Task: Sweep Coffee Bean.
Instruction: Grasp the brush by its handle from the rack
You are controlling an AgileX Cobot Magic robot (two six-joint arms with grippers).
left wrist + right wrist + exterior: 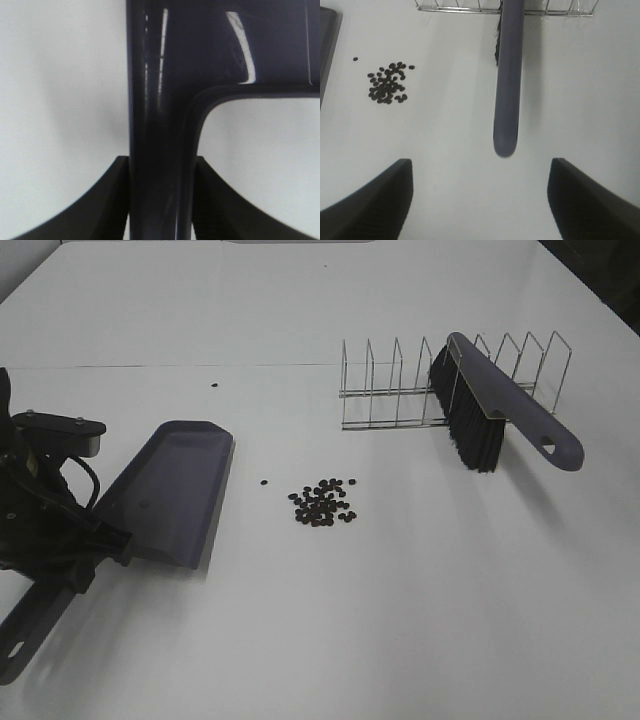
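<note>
The coffee bean pile lies in a loose cluster mid-table, just right of the grey dustpan. One stray bean sits between them. My left gripper is shut on the dustpan's handle, with a finger pressed against each side. The brush leans in the wire rack, black bristles down. My right gripper is open and is out of the exterior view. The brush handle's tip ends just ahead of its fingers, and the beans lie off to one side.
A wire rack stands at the back right and holds the brush. Another lone bean lies far back on the white table. The dustpan's edge shows at the border of the right wrist view.
</note>
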